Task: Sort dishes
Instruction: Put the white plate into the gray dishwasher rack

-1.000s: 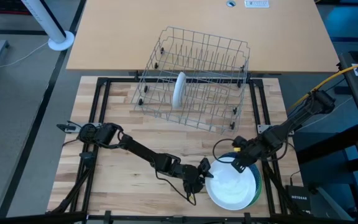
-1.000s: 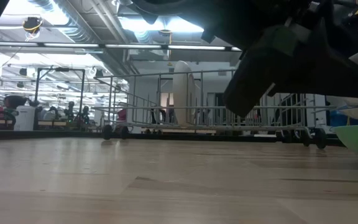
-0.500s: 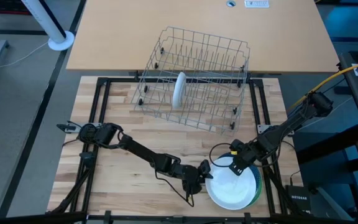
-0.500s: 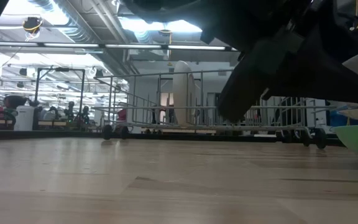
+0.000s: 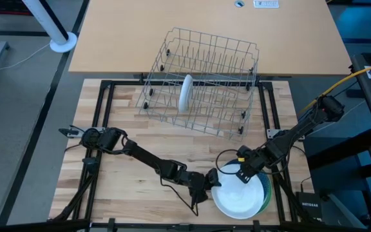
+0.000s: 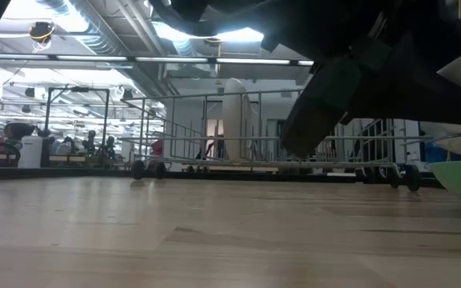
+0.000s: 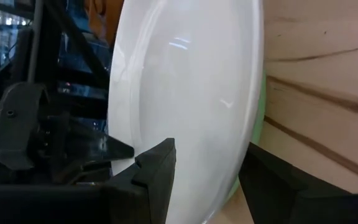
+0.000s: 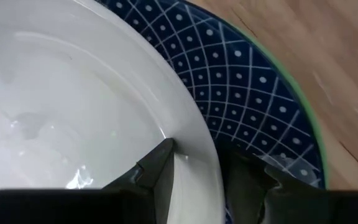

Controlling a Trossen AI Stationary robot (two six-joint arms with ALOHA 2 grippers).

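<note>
A white plate (image 5: 238,194) lies on top of a stack whose bottom plate is green-rimmed with a blue pattern (image 8: 253,87), at the table's near right. My right gripper (image 5: 242,173) is part open around the white plate's far rim. My left gripper (image 5: 208,183) is at its left rim, with the rim between its fingers (image 7: 207,180). Another white plate (image 5: 185,93) stands on its edge in the grey wire rack (image 5: 201,80). It also shows in the low view (image 6: 234,112). My left gripper has the white plate's left rim (image 7: 210,143) between its two fingers, one over the plate's face and one under it. It comes level from the table's left. My right gripper straddles the plate's far rim (image 8: 197,155), one finger (image 8: 160,171) inside the plate and one (image 8: 247,180) outside. It slants down from the far right.
The wire rack stands at the table's far middle, partly over the tan tabletop (image 5: 140,32) behind. Bare wood (image 5: 134,187) lies at the near left and middle. A black frame (image 5: 102,103) runs along the table's sides.
The right gripper has shifted slightly toward the table's near edge, and the white plate is still on the stack.
</note>
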